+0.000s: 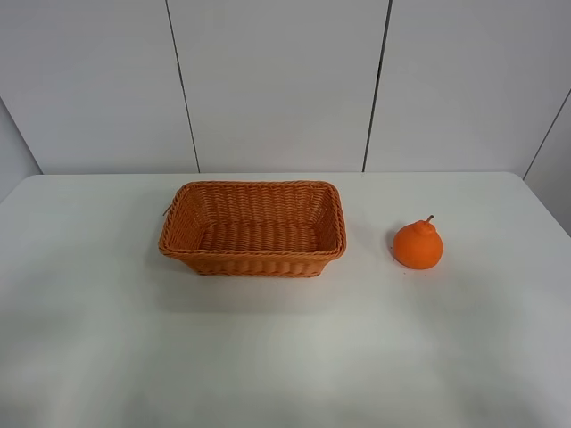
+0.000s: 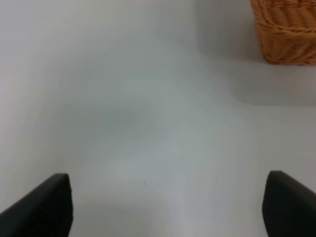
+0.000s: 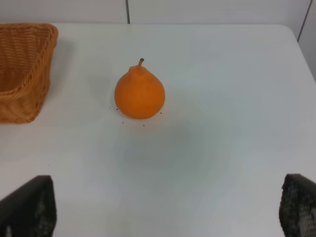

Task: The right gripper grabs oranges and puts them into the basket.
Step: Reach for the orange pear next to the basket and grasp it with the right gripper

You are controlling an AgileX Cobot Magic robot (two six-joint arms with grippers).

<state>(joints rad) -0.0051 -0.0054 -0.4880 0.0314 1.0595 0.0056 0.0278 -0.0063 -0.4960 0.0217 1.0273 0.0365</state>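
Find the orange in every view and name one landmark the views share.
Exterior high: orange on the table, right of the basket, apart from it.
Left wrist: not in it; only a corner of the basket shows.
Right wrist: orange mid-picture, stem up, beyond the open right pincer.
Shared landmark: the basket, in all three views.

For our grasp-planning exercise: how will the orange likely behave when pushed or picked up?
The orange is round-bodied, so a push would probably roll it. Its bumped top might make it wobble off-line. The skin looks firm, likely not fragile.
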